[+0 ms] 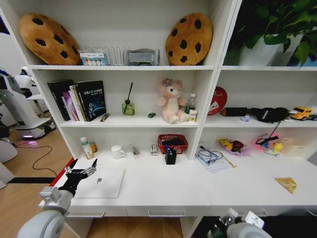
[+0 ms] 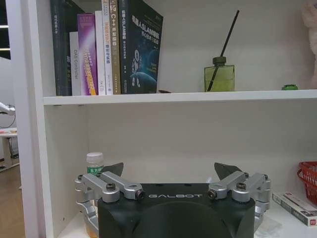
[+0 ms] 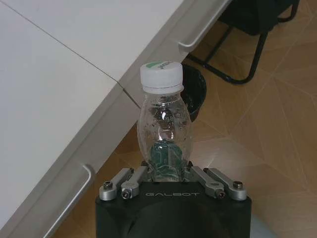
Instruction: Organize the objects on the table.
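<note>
My left gripper (image 1: 87, 170) hovers open over the left edge of the silver laptop (image 1: 104, 183), which lies closed on the white table (image 1: 163, 191). In the left wrist view the left gripper (image 2: 171, 171) faces the shelf wall with its jaws spread wide and nothing between them. My right gripper (image 3: 166, 171) is shut on a clear plastic bottle (image 3: 162, 124) with a white cap, held low off the table's front edge (image 3: 59, 74); the head view shows this right gripper (image 1: 225, 225) at the bottom right. A yellow wedge (image 1: 287, 184) lies at the table's right. A tiny green toy car (image 1: 151, 115) sits on the middle shelf.
Along the table's back stand a capped bottle (image 1: 87, 148), white mug (image 1: 117, 151), black holder (image 1: 170, 156) and red basket (image 1: 173, 144). Books (image 2: 109, 47), a green diffuser (image 2: 219, 77) and a pink teddy bear (image 1: 172, 100) fill the shelf above. A drawer handle (image 3: 74, 193) juts near the right gripper.
</note>
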